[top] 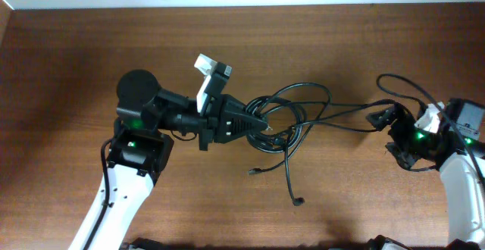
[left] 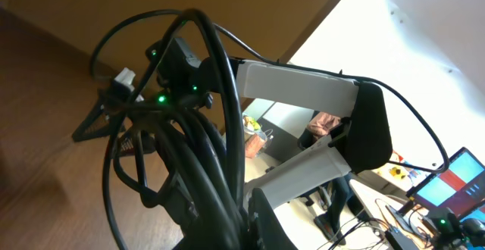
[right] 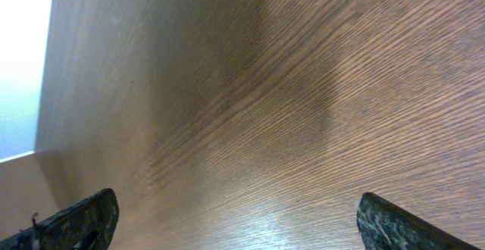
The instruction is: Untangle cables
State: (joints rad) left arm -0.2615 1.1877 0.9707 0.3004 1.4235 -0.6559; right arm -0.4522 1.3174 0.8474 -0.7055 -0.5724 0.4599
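1. The cables [top: 286,132] hang in a knotty bundle from the left gripper, well above the table [top: 341,38]. Loops stick out on all sides.
2. The left gripper [top: 262,121] pokes into the left side of the bundle. Its jaws are pressed together, pinching some of the cables.
3. In the left wrist view, the black cords bunch up right by the camera.
4. Two loose ends trail toward the robot's side. One has a small plug [top: 298,201].
5. The right gripper [top: 377,117] sits to the right of the bundle. Its jaws are spread wide, with only bare wood between them.
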